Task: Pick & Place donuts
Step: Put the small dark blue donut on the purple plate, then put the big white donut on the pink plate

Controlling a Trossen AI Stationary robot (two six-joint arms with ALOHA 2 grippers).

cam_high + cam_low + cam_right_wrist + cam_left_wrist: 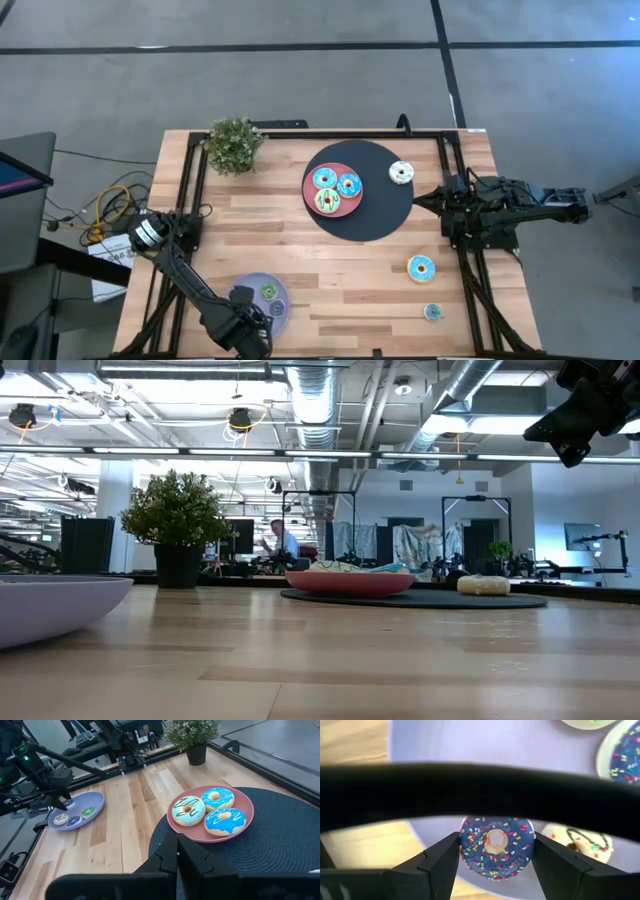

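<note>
I work over a pale wooden table [300, 250] ringed by a black frame, with a potted plant [235, 145] at its far corner and a round dark mat [375, 215] near my right arm. Beyond the table the low view gives an open workshop: ceiling ducts, screens, and a seated person far off, too small to make out. My left gripper [495, 851] hangs low over the lavender plate [250, 290] at the near edge, its fingers [440, 857] standing on either side of a small blue sprinkled donut [496, 847], close against it; I cannot tell whether they press it. A dark bar across that wrist view hides much of the plate, and the neighbouring small donuts are cut off at the edges. My right gripper [177, 852] waits above the table's right side, fingers pressed together on nothing. The pink plate [247, 822] on the mat carries three bigger donuts [210, 810]; a white one [402, 172] lies on the mat beside it, and two more [421, 267] lie on bare wood.
</note>
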